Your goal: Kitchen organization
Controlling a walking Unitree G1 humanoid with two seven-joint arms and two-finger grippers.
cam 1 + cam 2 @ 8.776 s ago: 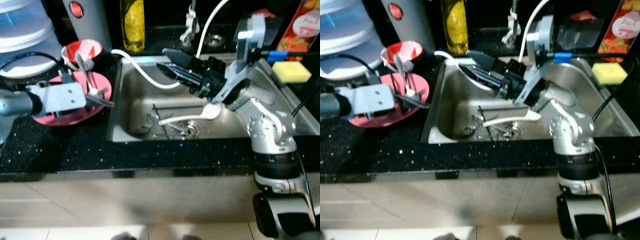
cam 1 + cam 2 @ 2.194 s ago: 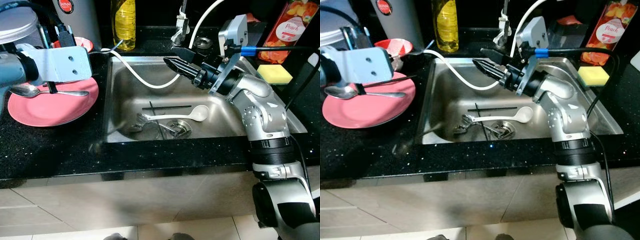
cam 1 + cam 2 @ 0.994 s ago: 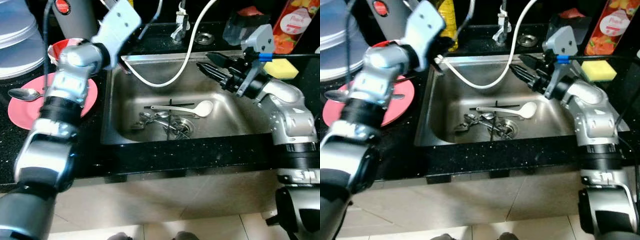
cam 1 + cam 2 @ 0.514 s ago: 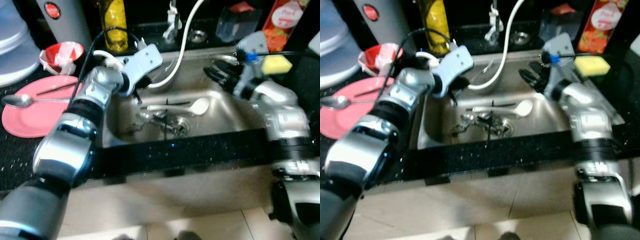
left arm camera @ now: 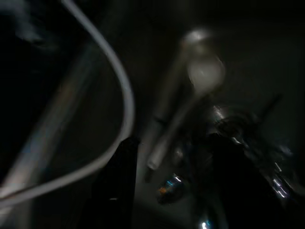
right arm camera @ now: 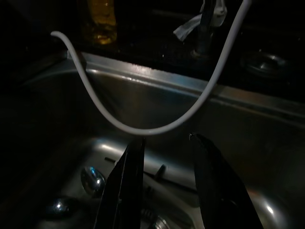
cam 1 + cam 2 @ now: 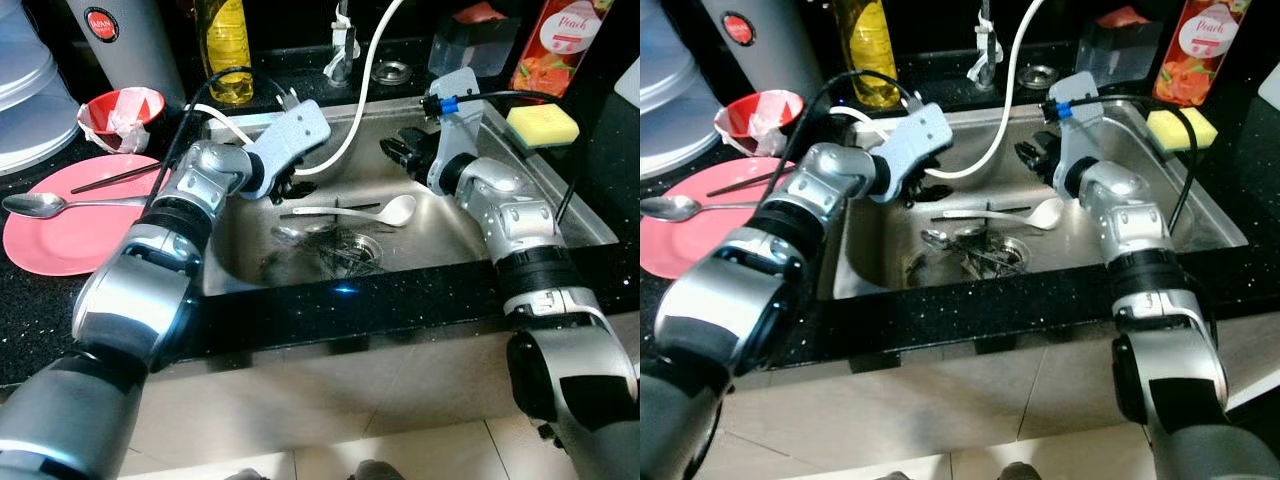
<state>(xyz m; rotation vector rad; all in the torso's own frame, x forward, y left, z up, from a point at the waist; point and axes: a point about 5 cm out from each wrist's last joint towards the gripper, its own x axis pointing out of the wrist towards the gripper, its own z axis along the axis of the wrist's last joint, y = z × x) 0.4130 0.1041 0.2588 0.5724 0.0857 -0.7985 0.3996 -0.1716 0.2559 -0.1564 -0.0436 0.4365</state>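
1. The steel sink (image 7: 590,215) lay sunk in a black speckled counter (image 7: 60,300). On its floor rested a white ladle (image 7: 385,211), with black chopsticks (image 7: 965,213) beside its handle and several metal spoons (image 7: 940,240) clustered around the drain.
2. The left gripper (image 5: 167,186) was lowered into the left half of the basin, above the cutlery. Its two black fingers (image 5: 116,186) were spread apart and held nothing; the ladle's bowl lay ahead of them in the dim left wrist view.
3. The right gripper (image 6: 164,186) was positioned over the rear right part of the basin, pointing across it. Its fingers (image 6: 126,183) stood parted and empty.
4. A white hose (image 7: 350,120) drooped from the tap area into the basin, between the two grippers.
5. On the counter left of the sink sat a pink plate (image 7: 40,245) carrying a metal spoon (image 7: 40,203) and one dark chopstick (image 7: 110,179). Behind it stood a red bowl (image 7: 120,105) holding crumpled white material.
6. A yellow bottle (image 7: 225,45) stood behind the sink. A yellow sponge (image 7: 540,123) lay at the right rear corner, near a peach juice carton (image 7: 555,40).
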